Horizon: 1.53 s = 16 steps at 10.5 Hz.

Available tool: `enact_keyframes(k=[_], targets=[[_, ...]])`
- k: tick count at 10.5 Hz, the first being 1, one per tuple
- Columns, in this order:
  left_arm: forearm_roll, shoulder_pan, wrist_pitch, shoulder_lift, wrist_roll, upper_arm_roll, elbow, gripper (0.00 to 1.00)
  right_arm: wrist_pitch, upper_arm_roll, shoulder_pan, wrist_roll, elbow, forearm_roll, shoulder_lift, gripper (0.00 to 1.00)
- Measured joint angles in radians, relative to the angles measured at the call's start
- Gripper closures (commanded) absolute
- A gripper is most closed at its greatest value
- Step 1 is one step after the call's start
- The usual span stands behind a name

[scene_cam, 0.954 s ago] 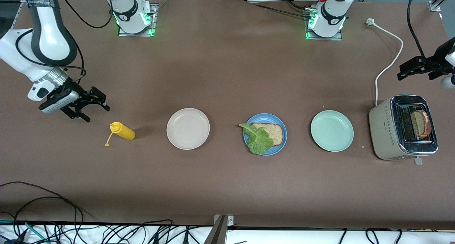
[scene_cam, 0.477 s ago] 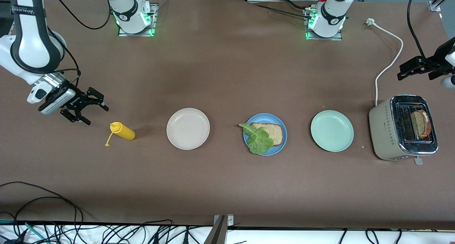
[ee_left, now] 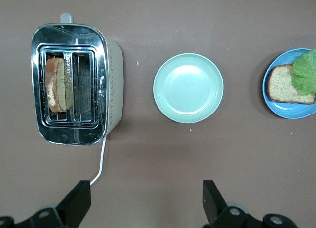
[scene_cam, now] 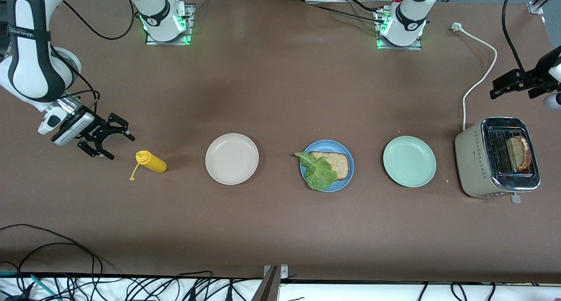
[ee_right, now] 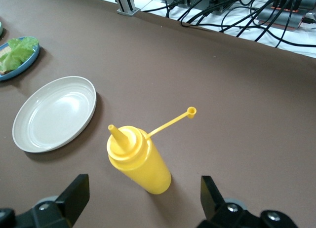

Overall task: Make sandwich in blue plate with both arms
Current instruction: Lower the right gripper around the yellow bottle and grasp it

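Note:
The blue plate sits mid-table with one brown bread slice and a green lettuce leaf lying partly over it. A second bread slice stands in the toaster at the left arm's end. My left gripper is open and empty in the air near the toaster; its wrist view shows the toaster, the bread in it and the blue plate. My right gripper is open and empty, well above the table beside a yellow squeeze bottle.
An off-white plate lies between the bottle and the blue plate. A mint-green plate lies between the blue plate and the toaster. The toaster's white cord runs toward the left arm's base. The bottle stands close before my right gripper.
My right arm has swung its elbow outward and its open gripper has come down a little toward the yellow bottle. The left arm has not moved.

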Motion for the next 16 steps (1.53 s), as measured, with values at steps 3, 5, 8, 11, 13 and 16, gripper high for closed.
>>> enact_keyframes(k=[3,5,8,11,13,16], targets=[[0.0,0.0,0.0,0.0,0.0,0.0,0.0,0.0,-0.101,0.0,-0.022,-0.09,0.014,0.078,0.04,0.0],[0.0,0.0,0.0,0.0,0.0,0.0,0.0,0.0,-0.176,0.0,-0.052,-0.154,0.038,0.12,0.103,0.0],[0.0,0.0,0.0,0.0,0.0,0.0,0.0,0.0,-0.208,0.001,-0.065,-0.272,0.052,0.189,0.163,0.0],[0.0,0.0,0.0,0.0,0.0,0.0,0.0,0.0,-0.28,0.002,-0.074,-0.344,0.061,0.259,0.219,0.0],[0.0,0.0,0.0,0.0,0.0,0.0,0.0,0.0,-0.378,0.003,-0.101,-0.375,0.097,0.296,0.281,0.0],[0.0,0.0,0.0,0.0,0.0,0.0,0.0,0.0,-0.445,0.006,-0.12,-0.405,0.146,0.352,0.362,0.0]])
